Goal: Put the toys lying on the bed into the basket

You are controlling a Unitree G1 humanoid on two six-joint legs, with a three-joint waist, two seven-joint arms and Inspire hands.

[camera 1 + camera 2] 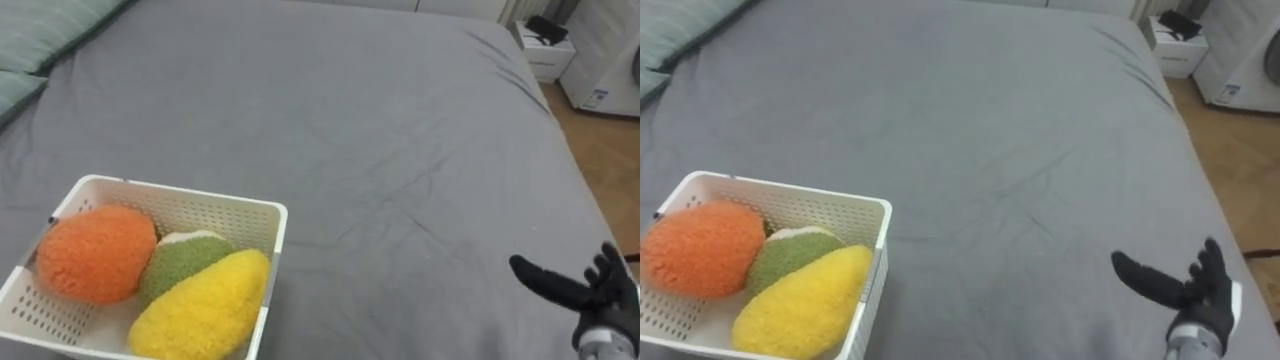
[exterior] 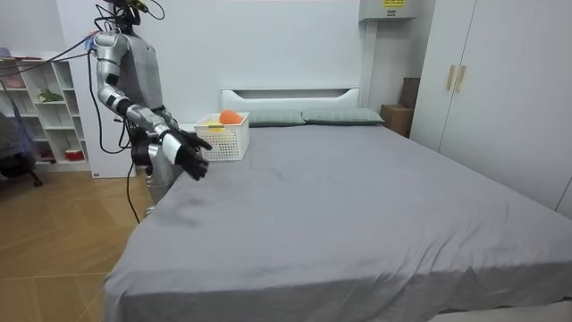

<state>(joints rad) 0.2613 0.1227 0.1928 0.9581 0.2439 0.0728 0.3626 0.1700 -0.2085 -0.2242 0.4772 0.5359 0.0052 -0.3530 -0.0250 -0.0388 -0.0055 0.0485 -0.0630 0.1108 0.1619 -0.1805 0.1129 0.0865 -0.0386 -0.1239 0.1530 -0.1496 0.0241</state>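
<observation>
the bed [image 1: 380, 150] lies open from its middle to the far and right edges, with smooth grey sheet for a hand to pass. a white basket [image 1: 200, 212] heaped with plush toys [image 1: 200, 305] blocks the near edge at the left, and pillows [image 1: 50, 30] line the left edge. the right hand [image 1: 610, 300] hangs, fingers spread, over the near right edge.

Bright, soft, even light across the grey bed [image 1: 380, 130]. Gentle shading along the sheet's creases, just a faint shadow hugging the white basket [image 1: 200, 203] at its right wall.
</observation>
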